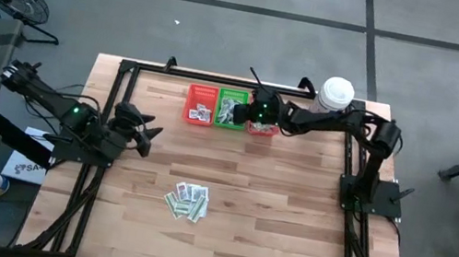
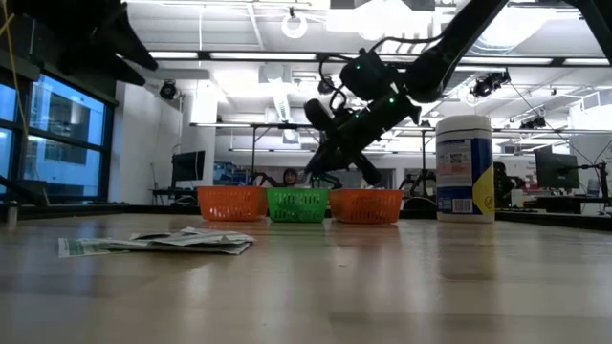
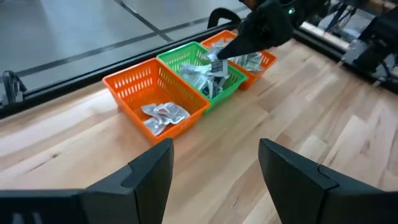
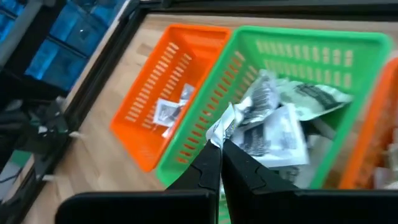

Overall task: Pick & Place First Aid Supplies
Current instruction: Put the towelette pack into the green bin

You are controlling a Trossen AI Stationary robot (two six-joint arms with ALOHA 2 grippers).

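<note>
Right gripper (image 4: 219, 144) hangs over the green basket (image 1: 232, 110), fingers pinched on a white packet (image 4: 225, 124) with dark print too small to read. Left gripper (image 3: 214, 168) waits with fingers apart near the table's left edge. More packets (image 1: 187, 202) lie mid-table. The white tub's (image 2: 464, 169) blue label is unreadable.
</note>
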